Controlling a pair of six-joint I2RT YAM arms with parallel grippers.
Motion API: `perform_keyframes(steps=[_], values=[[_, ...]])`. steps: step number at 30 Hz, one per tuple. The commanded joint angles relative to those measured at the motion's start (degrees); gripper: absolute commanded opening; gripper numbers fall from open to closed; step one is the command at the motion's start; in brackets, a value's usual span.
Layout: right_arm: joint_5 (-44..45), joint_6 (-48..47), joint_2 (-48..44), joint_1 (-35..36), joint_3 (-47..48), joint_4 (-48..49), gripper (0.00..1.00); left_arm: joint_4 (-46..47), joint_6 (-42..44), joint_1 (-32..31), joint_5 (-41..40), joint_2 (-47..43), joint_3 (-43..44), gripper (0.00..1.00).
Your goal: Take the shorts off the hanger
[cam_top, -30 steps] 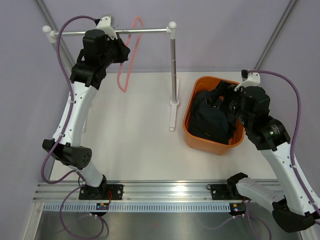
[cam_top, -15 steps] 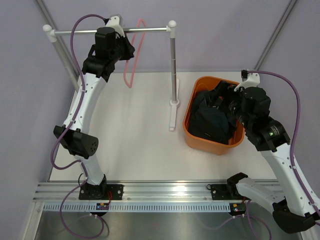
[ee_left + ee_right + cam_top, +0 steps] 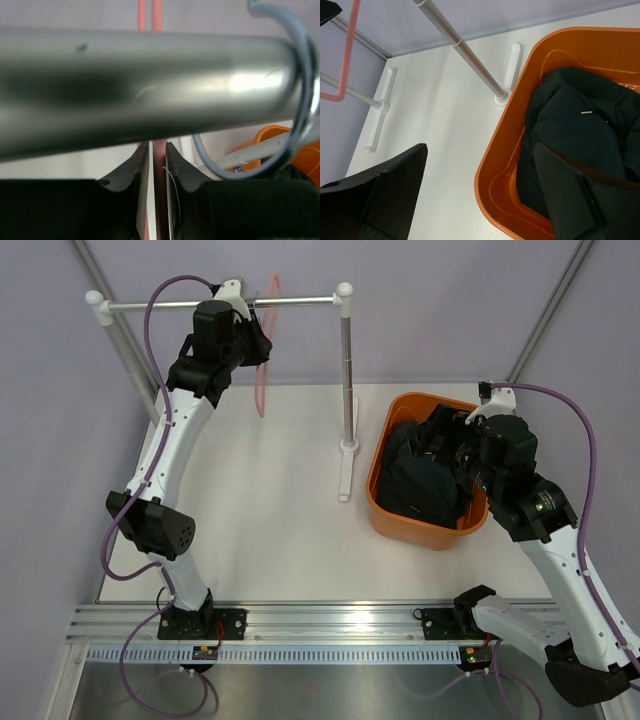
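Observation:
The dark navy shorts [image 3: 425, 478] lie bunched in the orange basket [image 3: 384, 502] at the right; they also show in the right wrist view [image 3: 580, 135]. The pink hanger [image 3: 264, 375] hangs bare, edge-on, below the grey rail [image 3: 300, 302]. My left gripper [image 3: 256, 340] is up at the rail and opening around the hanger's pink bar [image 3: 158, 170]. In the left wrist view, my left gripper [image 3: 157, 150] sits just under the rail, and a grey hook [image 3: 306, 75] loops round the rail. My right gripper [image 3: 480, 147] is open and empty above the basket's left rim [image 3: 492, 165].
The rail [image 3: 150, 85] rests on two posts; the right post [image 3: 346, 370] stands on a white foot [image 3: 345, 470] just left of the basket. The left post [image 3: 125, 350] is near the left wall. Purple walls close the back and sides.
My left gripper has come down and moved right to the rail with the hanger. The hanger has turned from a slanted loop to nearly edge-on. The right arm has barely moved.

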Motion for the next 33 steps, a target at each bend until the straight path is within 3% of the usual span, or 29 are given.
perform_keyframes(steps=[1, 17, 27, 33], values=[[-0.4, -0.4, -0.4, 0.1, -0.2, 1.1, 0.96, 3.6, 0.1, -0.4, -0.1, -5.5, -1.0, 0.22], [-1.8, -0.9, -2.6, 0.1, -0.1, 0.0, 0.99, 0.3, 1.8, -2.6, -5.2, -23.6, -14.1, 0.43], [-5.0, -0.9, -7.2, 0.1, -2.5, -0.8, 0.99, -3.1, 0.8, -10.5, -6.4, -41.3, -35.1, 0.5], [-6.0, 0.1, -12.1, 0.1, -6.1, -0.5, 0.99, -5.3, 1.2, -17.4, -9.9, -47.8, -41.9, 0.57]])
